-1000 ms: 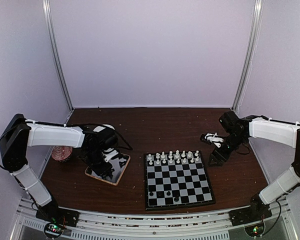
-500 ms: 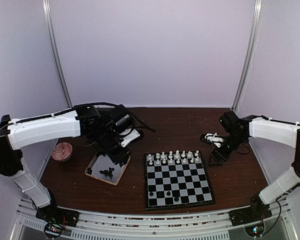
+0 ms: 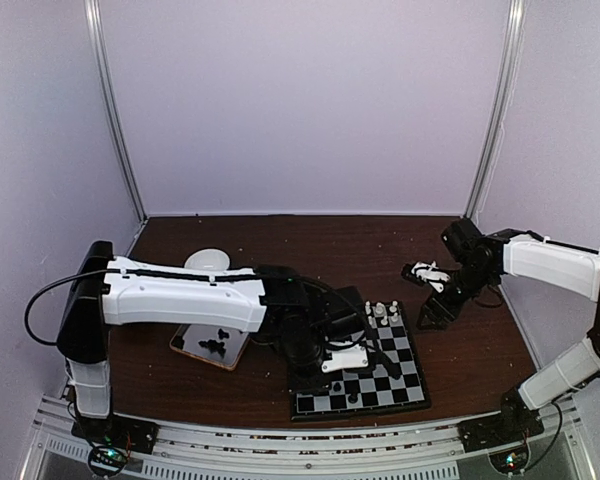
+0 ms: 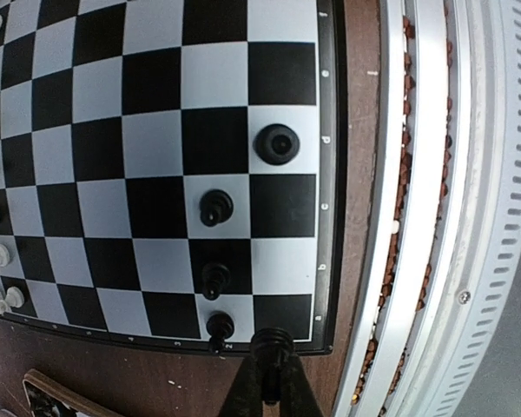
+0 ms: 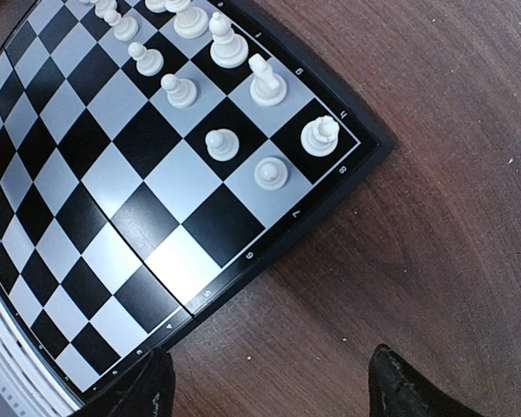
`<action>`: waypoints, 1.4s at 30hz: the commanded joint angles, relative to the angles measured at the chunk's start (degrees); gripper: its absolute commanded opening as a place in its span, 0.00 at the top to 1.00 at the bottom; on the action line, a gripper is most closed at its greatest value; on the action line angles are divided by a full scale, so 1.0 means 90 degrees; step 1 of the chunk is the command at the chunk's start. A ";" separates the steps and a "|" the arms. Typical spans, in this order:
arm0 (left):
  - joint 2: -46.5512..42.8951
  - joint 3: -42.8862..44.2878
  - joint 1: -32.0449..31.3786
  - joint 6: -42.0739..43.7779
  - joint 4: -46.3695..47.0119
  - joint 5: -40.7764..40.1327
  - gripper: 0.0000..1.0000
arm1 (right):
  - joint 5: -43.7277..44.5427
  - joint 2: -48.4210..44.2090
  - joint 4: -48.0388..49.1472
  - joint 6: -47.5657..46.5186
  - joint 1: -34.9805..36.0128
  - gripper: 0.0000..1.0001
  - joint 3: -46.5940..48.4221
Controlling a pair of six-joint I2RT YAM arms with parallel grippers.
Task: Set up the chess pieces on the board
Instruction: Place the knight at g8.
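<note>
The board [image 3: 405, 385] lies on the brown table. White chess pieces [image 3: 382, 312] stand along its far rows, and they also show in the right wrist view [image 5: 221, 143]. Several black pieces [image 4: 215, 207] stand in the near two rows. My left gripper [image 4: 272, 382] is shut on a black piece [image 4: 272, 343] just above the board's near-left corner [image 3: 308, 385]. My right gripper [image 3: 430, 312] hangs open over bare table beside the board's right edge [image 5: 273, 382], with nothing between its fingers.
A shallow wooden-rimmed tray [image 3: 185, 350] left of the board holds loose black pieces [image 3: 215, 345]. A white round object [image 3: 206, 260] lies behind it. The metal rail [image 4: 417, 217] runs along the table's near edge. Pale crumbs dot the table.
My left arm has swung from the tray rightward to the board's near-left corner, carrying a black piece. The right arm has stayed put.
</note>
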 commanded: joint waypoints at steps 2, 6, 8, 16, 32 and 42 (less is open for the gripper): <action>0.0183 0.0332 -0.0082 0.0384 -0.0204 0.0048 0.97 | -0.0010 -0.0161 -0.0039 -0.0029 -0.0026 0.23 0.0080; 0.0398 0.0476 -0.0082 0.0532 -0.0207 0.0062 0.97 | -0.0009 -0.0120 -0.0057 -0.0039 -0.0026 0.23 0.0092; 0.0554 0.0590 -0.0087 0.0636 -0.0216 0.0045 0.97 | -0.0020 -0.0105 -0.0055 -0.0040 -0.0018 0.23 0.0092; 0.1129 0.0942 -0.0278 0.1198 -0.0480 -0.0048 0.97 | -0.0006 -0.0070 -0.0067 -0.0059 -0.0021 0.23 0.0082; 0.1338 0.0990 -0.0277 0.1220 -0.0445 -0.0114 0.95 | 0.0006 0.0104 -0.0105 -0.0117 -0.0021 0.23 0.0108; 0.1367 0.0951 -0.0278 0.1185 -0.0279 -0.0204 0.95 | -0.0001 0.0163 -0.0136 -0.0127 -0.0018 0.23 0.0114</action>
